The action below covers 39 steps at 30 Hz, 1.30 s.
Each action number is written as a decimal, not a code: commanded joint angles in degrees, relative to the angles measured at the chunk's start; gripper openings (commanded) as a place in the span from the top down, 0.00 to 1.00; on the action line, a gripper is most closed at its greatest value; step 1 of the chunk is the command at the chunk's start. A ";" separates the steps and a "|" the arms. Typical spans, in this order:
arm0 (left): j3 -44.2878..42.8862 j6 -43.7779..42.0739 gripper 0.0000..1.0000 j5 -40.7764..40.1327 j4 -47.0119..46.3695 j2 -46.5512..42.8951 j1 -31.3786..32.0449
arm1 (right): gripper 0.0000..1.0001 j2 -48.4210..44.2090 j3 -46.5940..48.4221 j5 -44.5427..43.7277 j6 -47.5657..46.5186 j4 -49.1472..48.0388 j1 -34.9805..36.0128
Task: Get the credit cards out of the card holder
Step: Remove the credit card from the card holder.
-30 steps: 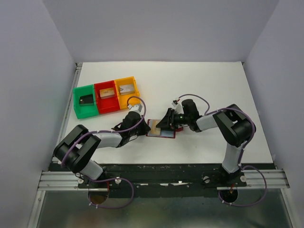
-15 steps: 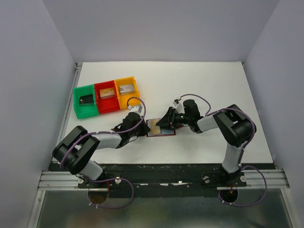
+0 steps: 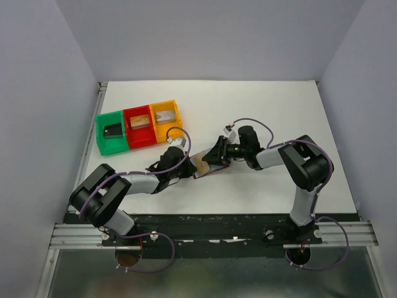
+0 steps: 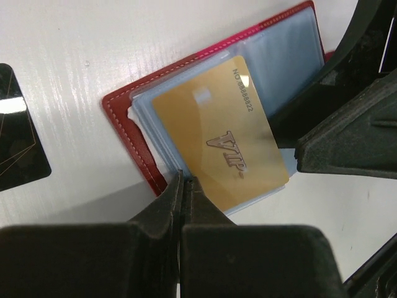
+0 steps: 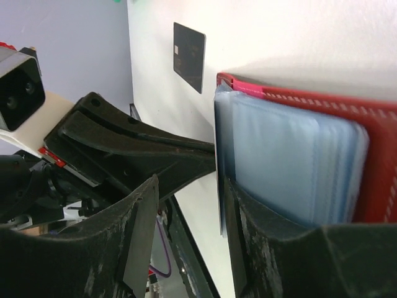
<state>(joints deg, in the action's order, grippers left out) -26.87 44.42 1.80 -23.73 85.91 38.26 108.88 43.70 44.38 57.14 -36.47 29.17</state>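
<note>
One card holder (image 4: 118, 112), one gold card (image 4: 217, 143) inside, one black card (image 4: 15, 136) at 9 o'clock. Left tool (image 4: 183, 183) closed against holder; right tool (image 5: 189, 186) half open.

Black card (image 4: 18, 143) partly off frame

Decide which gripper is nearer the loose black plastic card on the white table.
Left. The left gripper, shut at the edge of the maroon folding card holder, has the black card beside it; the right gripper is across the holder, farther off.
</note>
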 commanded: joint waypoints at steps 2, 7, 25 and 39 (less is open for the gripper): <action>-0.81 -0.21 1.00 7.43 -0.80 3.21 1.64 | 0.46 1.42 3.84 4.14 -2.91 3.24 2.47; -0.37 -0.39 1.00 6.90 -1.32 2.42 1.99 | 0.47 1.77 5.25 3.52 -6.42 9.38 2.65; 1.21 1.28 1.00 1.62 0.79 -0.65 2.08 | 0.50 0.45 6.13 1.15 -17.68 23.73 2.91; -0.55 1.19 0.96 1.54 1.40 1.10 1.99 | 0.51 2.48 6.48 5.36 -15.48 19.24 3.88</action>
<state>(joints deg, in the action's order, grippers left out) -26.26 45.32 3.84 -23.73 85.41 39.55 109.21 50.61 43.31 40.49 -17.50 29.56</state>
